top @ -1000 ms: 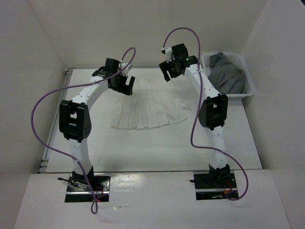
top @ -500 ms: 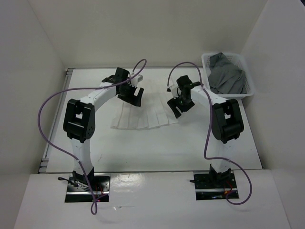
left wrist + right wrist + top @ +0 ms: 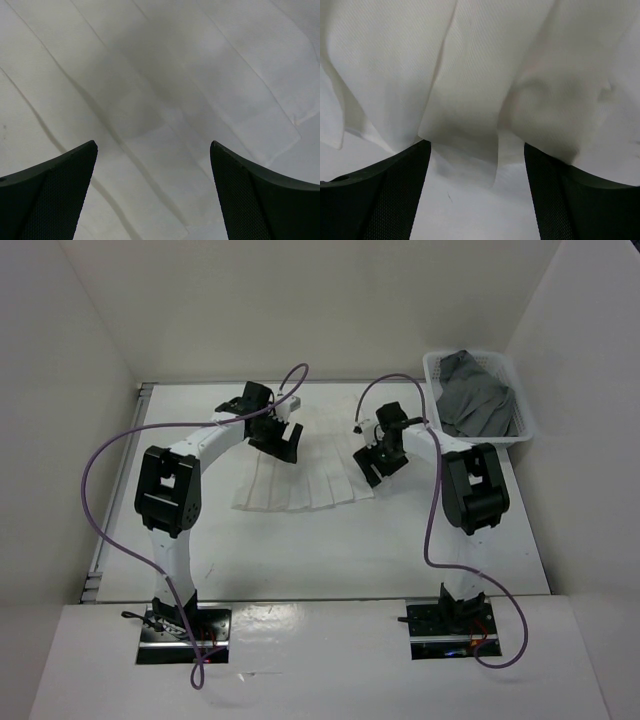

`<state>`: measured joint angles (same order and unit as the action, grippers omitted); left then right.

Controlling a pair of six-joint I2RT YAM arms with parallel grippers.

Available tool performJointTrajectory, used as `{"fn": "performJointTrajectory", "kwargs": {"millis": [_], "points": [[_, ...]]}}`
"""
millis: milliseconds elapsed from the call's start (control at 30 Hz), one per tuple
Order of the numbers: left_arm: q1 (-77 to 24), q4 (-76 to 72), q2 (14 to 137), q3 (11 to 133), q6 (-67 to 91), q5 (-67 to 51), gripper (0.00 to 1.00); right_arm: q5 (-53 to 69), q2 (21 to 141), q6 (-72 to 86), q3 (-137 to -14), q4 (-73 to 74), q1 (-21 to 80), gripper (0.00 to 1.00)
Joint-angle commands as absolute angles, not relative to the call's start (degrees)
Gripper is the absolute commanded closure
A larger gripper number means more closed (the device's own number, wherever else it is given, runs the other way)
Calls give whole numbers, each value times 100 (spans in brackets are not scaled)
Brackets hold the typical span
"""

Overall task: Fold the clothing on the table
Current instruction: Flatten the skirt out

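The clothing (image 3: 300, 485), white and pleated, lies spread flat on the table (image 3: 300, 555) in the top view. My left gripper (image 3: 284, 446) hangs low over its back left part. In the left wrist view the left gripper (image 3: 152, 145) is open, and pleated clothing (image 3: 160, 75) fills the space between and beyond the fingers (image 3: 50, 195). My right gripper (image 3: 378, 466) is down at the garment's right edge. In the right wrist view the right gripper (image 3: 476, 145) is open too, with the hem of the clothing (image 3: 470, 75) lying between its fingers (image 3: 385, 195) and bare table below.
A white mesh basket (image 3: 520, 390) holding a dark grey garment (image 3: 478, 398) stands at the back right corner. A metal rail (image 3: 100, 540) runs along the table's left edge. White walls enclose the back and both sides. Purple cables loop over both arms.
The right arm has come down onto the clothing. The right gripper swung from high at the back, near the basket, down to the garment's right edge. The left gripper moved slightly right and lower.
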<state>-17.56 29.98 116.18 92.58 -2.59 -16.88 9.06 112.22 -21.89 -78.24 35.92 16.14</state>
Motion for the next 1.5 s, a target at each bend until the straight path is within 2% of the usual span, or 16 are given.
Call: {"fn": "performJointTrajectory", "kwargs": {"millis": [0,133,200,267,300,333,567,800,833,867,1000,1100,1267,1467], "points": [[-1784,2962,11681,9369,-193,-1863,1,1527,11731,-2180,-8208,3226,1608,20],[-1784,2962,11681,9317,-193,-1863,1,2012,12172,-2180,-8727,3445,1608,26],[-1784,2962,11681,9316,-193,-1863,1,2153,12287,-2180,-8850,3516,1608,42],[-1784,2962,11681,9255,-193,-1802,1,2153,12392,-2180,-8990,3699,1608,70],[-1784,2962,11681,9255,-193,-1802,1,2153,12393,-2180,-8991,3752,1608,96],[-1784,2962,11681,9255,-193,-1802,1,2101,12393,-2180,-8991,3823,1608,100],[-1784,3015,11505,9202,-246,-1696,1,1785,11103,-2346,-9113,4822,1556,100],[-1784,3067,11452,9255,-246,-1635,1,1661,10793,-2470,-10369,6510,1556,99],[-1784,3067,11452,9255,-246,-1635,1,1661,10793,-2470,-10449,6617,1556,92],[-1784,3067,11452,9255,-246,-1635,1,1583,10793,-2470,-10502,6696,1556,61],[-1784,3181,11399,9255,-308,-1635,1,1153,10793,-2522,-10556,6995,1617,33],[-1784,3182,11277,9124,-308,-1635,1,967,11030,-2575,-10844,7434,1678,27],[-1784,3182,11215,9053,-360,-1582,1,1134,11145,-2514,-11416,7375,1679,26],[-1784,3182,11214,9131,-360,-1582,1,1318,11653,-2041,-11226,6025,1731,26]]}}
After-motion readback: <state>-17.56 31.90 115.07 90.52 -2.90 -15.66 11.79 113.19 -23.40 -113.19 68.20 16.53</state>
